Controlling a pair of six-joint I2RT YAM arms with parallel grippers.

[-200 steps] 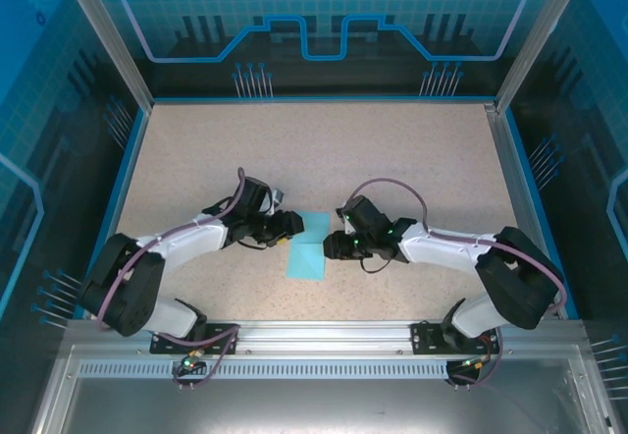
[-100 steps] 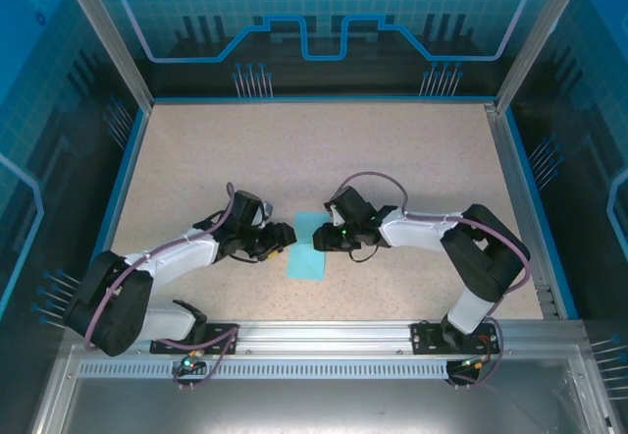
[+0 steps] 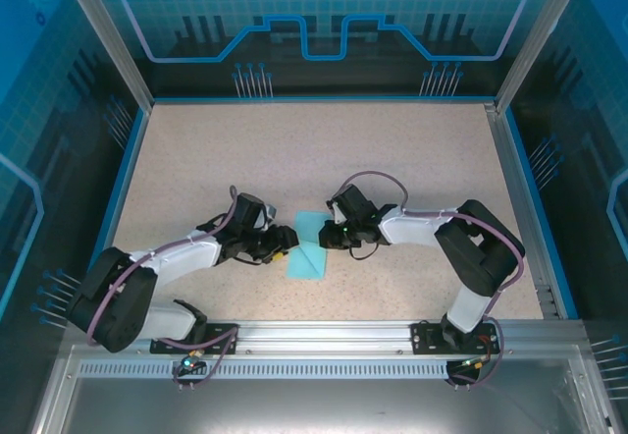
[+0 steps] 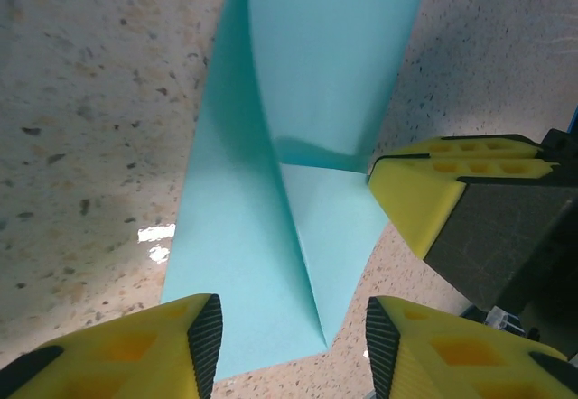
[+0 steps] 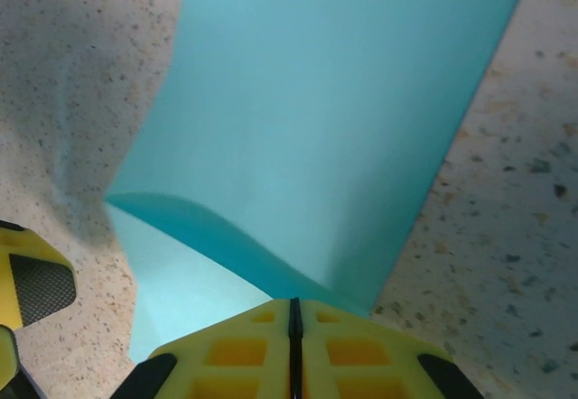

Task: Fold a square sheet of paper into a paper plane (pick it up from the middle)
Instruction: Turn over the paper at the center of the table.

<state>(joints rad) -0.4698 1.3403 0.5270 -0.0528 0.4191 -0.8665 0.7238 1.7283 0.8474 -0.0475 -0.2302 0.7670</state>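
The sheet (image 3: 309,249) lies partly folded at mid-table (image 3: 392,159), between both arms. The right gripper (image 5: 293,301) is clamped on the raised flap's edge, evidently to carry it over. The left gripper (image 4: 293,327) is held apart astride the near corner, presumably to pin it.
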